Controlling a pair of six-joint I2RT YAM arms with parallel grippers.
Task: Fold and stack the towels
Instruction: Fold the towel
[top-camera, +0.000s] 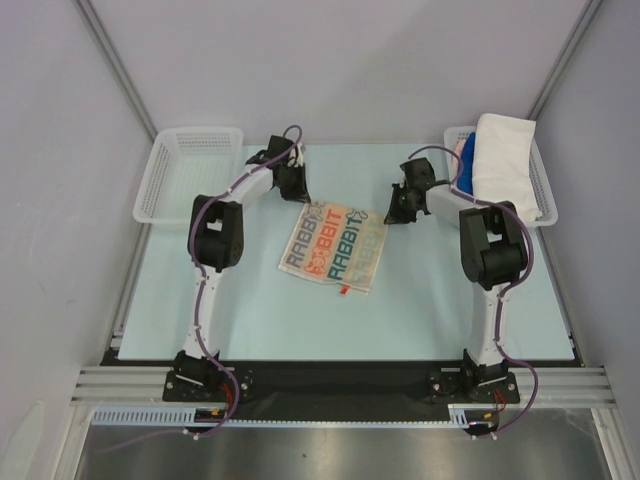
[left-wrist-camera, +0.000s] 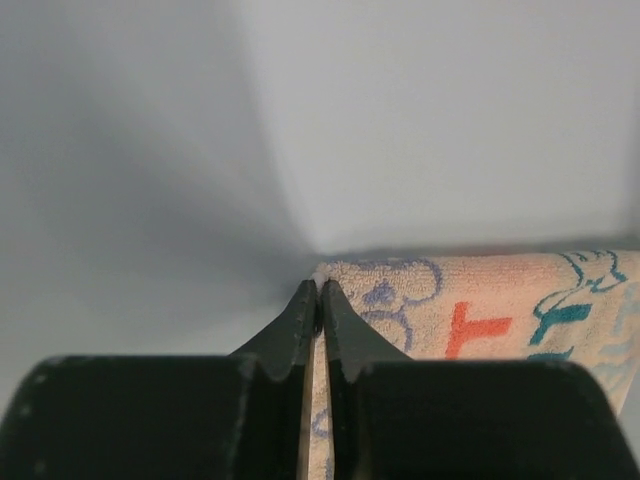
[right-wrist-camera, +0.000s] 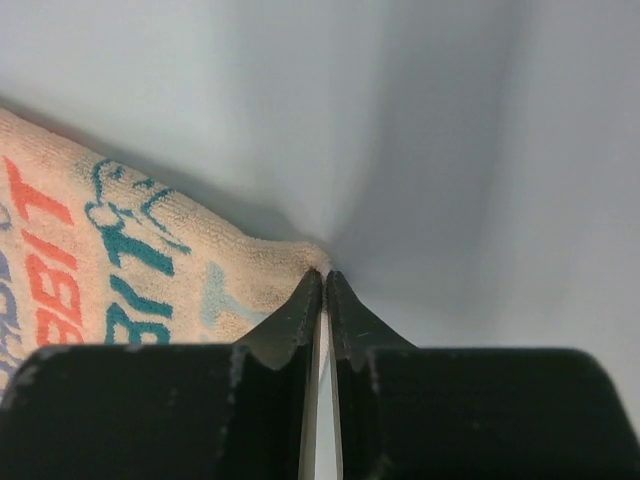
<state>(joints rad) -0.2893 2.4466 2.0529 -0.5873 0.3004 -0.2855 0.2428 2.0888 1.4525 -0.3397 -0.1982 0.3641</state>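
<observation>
Your left gripper (left-wrist-camera: 318, 300) was pressed together, pinching the far left corner of the lettered towel (top-camera: 333, 247). Your right gripper (right-wrist-camera: 323, 285) pinched the far right corner the same way. The towel lay flat and a little skewed mid-worktop (top-camera: 250, 320).

Both wrist views cut off most of the towel, and only a thin sliver of cloth showed between the jaws.

To the towel's right, a white towel (top-camera: 503, 150) draped over the right basket (top-camera: 545, 200), hiding most of a blue towel (top-camera: 466, 155). The left basket (top-camera: 190, 170) stood well apart to the towel's left. Worktop showed on every side of the towel, widest on its right side.
</observation>
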